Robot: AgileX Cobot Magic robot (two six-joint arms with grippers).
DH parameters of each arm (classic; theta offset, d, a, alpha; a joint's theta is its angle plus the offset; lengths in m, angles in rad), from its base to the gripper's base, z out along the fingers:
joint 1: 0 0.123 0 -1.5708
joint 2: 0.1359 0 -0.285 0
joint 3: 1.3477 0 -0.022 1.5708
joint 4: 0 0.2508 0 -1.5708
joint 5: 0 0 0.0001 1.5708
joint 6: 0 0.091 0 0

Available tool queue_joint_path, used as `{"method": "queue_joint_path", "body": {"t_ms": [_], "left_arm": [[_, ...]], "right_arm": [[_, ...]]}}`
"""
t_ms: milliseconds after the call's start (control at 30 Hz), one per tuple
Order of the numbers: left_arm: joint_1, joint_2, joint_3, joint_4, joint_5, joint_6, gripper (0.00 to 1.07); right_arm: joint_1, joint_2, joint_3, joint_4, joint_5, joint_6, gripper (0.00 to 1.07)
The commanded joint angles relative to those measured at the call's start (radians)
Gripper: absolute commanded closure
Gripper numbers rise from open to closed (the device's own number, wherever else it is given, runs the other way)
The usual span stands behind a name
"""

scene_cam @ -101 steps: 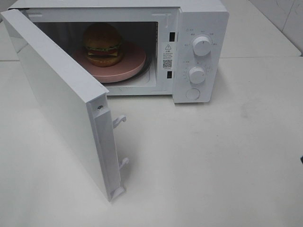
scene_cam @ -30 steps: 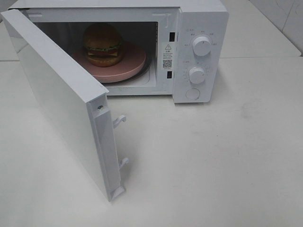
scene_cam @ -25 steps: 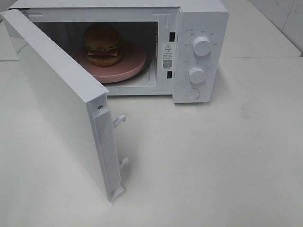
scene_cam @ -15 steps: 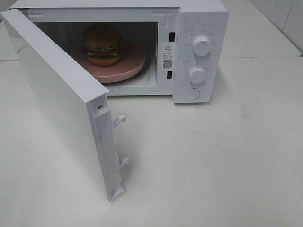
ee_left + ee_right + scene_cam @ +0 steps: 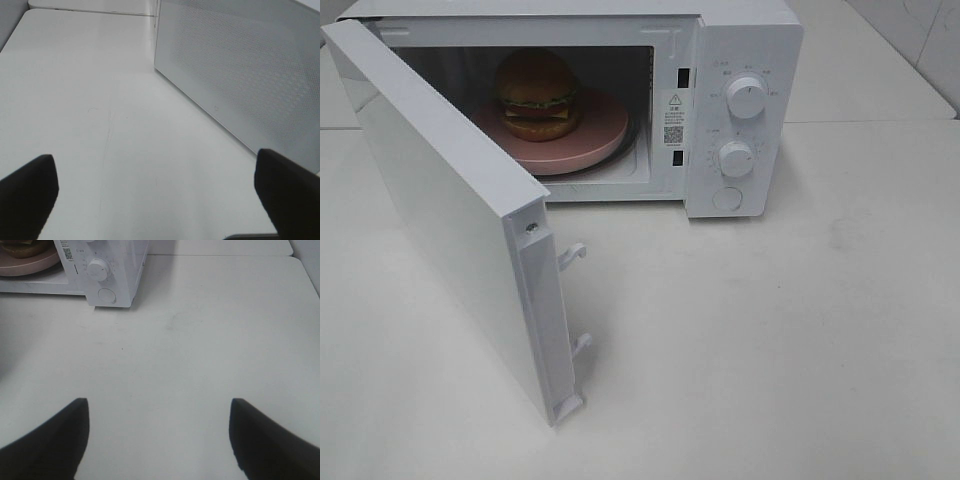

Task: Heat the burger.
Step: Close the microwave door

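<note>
The burger (image 5: 537, 95) with its brown bun and green lettuce sits on a pink plate (image 5: 590, 140) inside the white microwave (image 5: 745, 40), whose door (image 5: 450, 215) stands swung wide open to the left. The right wrist view catches a sliver of the burger (image 5: 20, 249) and the plate (image 5: 30, 262). My left gripper (image 5: 155, 195) is open over bare table beside the door's outer face (image 5: 240, 75), with nothing between its fingers. My right gripper (image 5: 157, 440) is open and empty too, low over the table in front of the microwave's control panel (image 5: 102, 270). Neither gripper shows in the exterior high view.
Two dials (image 5: 747, 97) and a round button (image 5: 727, 198) sit on the microwave's right panel. Two latch hooks (image 5: 572, 255) stick out of the door's free edge. A white table (image 5: 770, 340) spreads in front and to the right; a tiled wall (image 5: 930, 40) rises at the far right.
</note>
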Motion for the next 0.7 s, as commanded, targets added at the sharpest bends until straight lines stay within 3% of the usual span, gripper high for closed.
{"method": "queue_joint_path", "body": {"t_ms": [33, 167, 267, 333, 367, 433, 533, 600, 633, 700], "left_arm": [[-0.002, 0.03, -0.025, -0.015, -0.04, -0.002, 0.11], [-0.002, 0.078, -0.031, -0.01, -0.081, -0.002, 0.14], [-0.002, 0.13, -0.031, -0.009, -0.13, -0.002, 0.22], [-0.002, 0.185, -0.03, -0.001, -0.184, -0.002, 0.35], [-0.002, 0.185, -0.03, -0.001, -0.184, -0.002, 0.35], [-0.002, 0.257, -0.03, 0.015, -0.252, -0.002, 0.56], [-0.002, 0.272, -0.03, 0.014, -0.268, -0.002, 0.6], [-0.002, 0.327, -0.03, 0.016, -0.32, -0.002, 0.79], [-0.002, 0.327, -0.03, 0.016, -0.32, -0.002, 0.79], [-0.002, 0.392, -0.017, 0.016, -0.438, 0.001, 1.07]], "right_arm": [[-0.008, -0.027, 0.001, 0.001, -0.003, -0.006, 0.32], [-0.008, -0.027, 0.001, 0.001, -0.003, -0.006, 0.32], [-0.008, -0.027, 0.001, 0.001, -0.003, -0.006, 0.32], [-0.008, -0.027, 0.001, 0.001, -0.003, -0.006, 0.32], [-0.008, -0.027, 0.001, 0.001, -0.003, -0.006, 0.32], [-0.008, -0.027, 0.001, 0.001, -0.003, -0.006, 0.32], [-0.008, -0.027, 0.001, 0.001, -0.003, -0.006, 0.32], [-0.008, -0.027, 0.001, 0.001, -0.003, -0.006, 0.32], [-0.008, -0.027, 0.001, 0.001, -0.003, -0.006, 0.32], [-0.008, -0.027, 0.001, 0.001, -0.003, -0.006, 0.32]]}}
